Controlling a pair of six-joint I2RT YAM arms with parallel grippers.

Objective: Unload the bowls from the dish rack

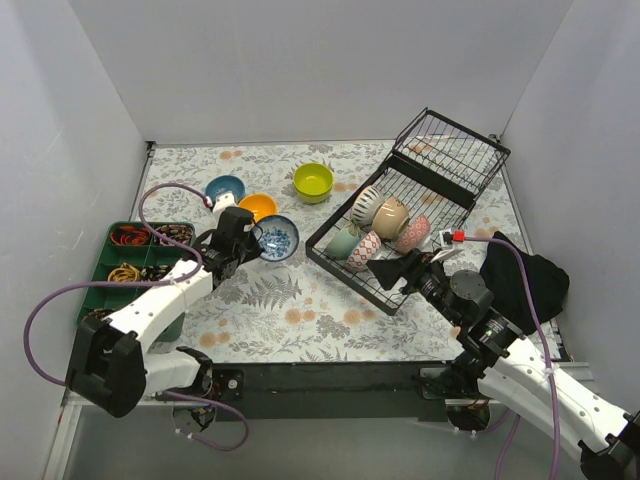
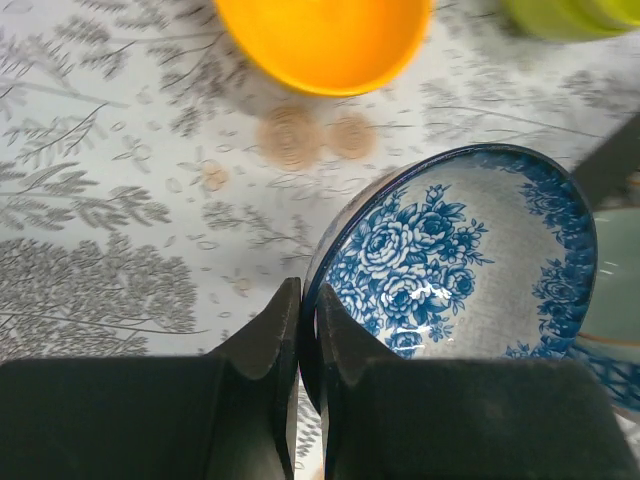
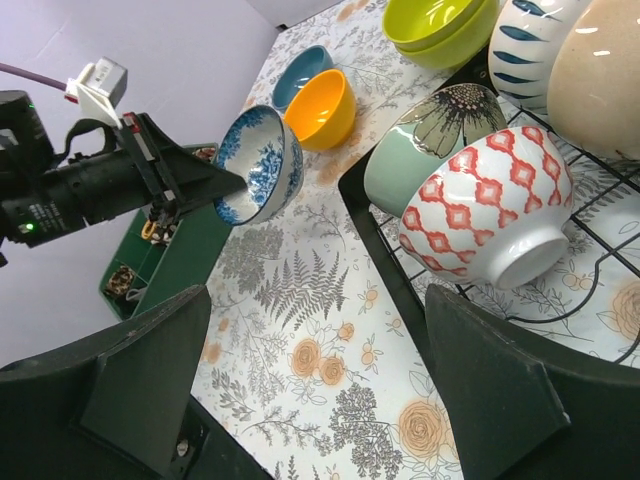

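My left gripper (image 1: pixel 252 243) is shut on the rim of a blue-white floral bowl (image 1: pixel 276 238), held tilted just above the table beside the orange bowl (image 1: pixel 258 207); it also shows in the left wrist view (image 2: pixel 460 255) and in the right wrist view (image 3: pixel 258 164). The blue bowl (image 1: pixel 225 189) and lime-yellow bowl (image 1: pixel 313 182) sit on the table. The black dish rack (image 1: pixel 420 205) holds a pale-green bowl (image 1: pixel 343 242), a pink patterned bowl (image 1: pixel 364 249), a striped bowl (image 1: pixel 367 205), a beige bowl (image 1: pixel 391 217) and another pink bowl (image 1: pixel 412 234). My right gripper (image 1: pixel 398 270) is open and empty at the rack's near edge.
A green compartment tray (image 1: pixel 135 262) with small items stands at the left. A black cloth (image 1: pixel 525 278) lies at the right. The rack's raised tier (image 1: pixel 455 150) tilts up at the back right. White walls enclose the table.
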